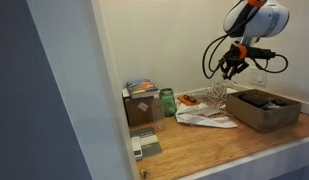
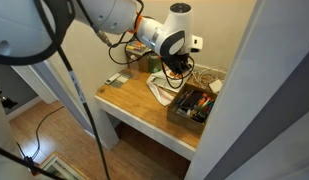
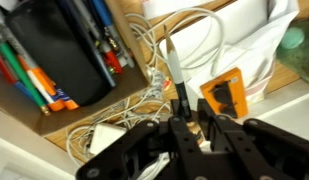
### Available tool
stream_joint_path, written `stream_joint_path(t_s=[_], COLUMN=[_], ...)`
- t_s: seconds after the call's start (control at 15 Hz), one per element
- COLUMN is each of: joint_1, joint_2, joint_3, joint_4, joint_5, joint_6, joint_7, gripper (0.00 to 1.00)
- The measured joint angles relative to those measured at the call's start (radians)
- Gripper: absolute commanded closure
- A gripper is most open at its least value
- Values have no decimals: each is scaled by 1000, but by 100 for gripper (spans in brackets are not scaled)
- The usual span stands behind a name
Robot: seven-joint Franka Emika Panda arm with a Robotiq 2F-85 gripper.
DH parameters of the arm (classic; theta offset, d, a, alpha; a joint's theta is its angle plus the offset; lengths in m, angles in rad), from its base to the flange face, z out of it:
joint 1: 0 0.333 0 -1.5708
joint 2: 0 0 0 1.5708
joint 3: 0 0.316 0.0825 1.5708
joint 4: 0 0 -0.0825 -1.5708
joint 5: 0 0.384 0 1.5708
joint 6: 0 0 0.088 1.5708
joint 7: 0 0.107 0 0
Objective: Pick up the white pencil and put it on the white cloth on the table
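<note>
Clamping white pencil in pincer; pincer high above table

Light-brown grained table, white cloth, white pencil, green jar, black end effector.

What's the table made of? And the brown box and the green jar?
The table looks like wood: light brown with grain lines. The brown box seems cardboard, dull and matte, but I'm unsure. The green jar is see-through and shiny, so glass or clear plastic; I can't tell which.
</note>
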Motion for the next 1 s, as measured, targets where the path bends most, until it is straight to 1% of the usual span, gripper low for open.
stream_joint_path(t_s=[0.13,0.2,0.47,0.53,0.73,0.8,0.87,1.0], joint_1=[-1,-1,-9,-10,-5,-5,-4,-5], joint_2=[-30,-40,-50,-50,-48,-46,-44,-40], joint_3=[41,50,51,51,50,55,70,118], joint_4=[-57,-73,-86,-86,-86,-86,-86,-87], joint_5=[56,64,65,65,65,66,72,122], joint_6=[42,50,51,51,51,51,50,49], joint_7=[-82,-95,-112,-113,-121,-143,-179,-282], gripper=[79,79,79,95,95,95,95,95])
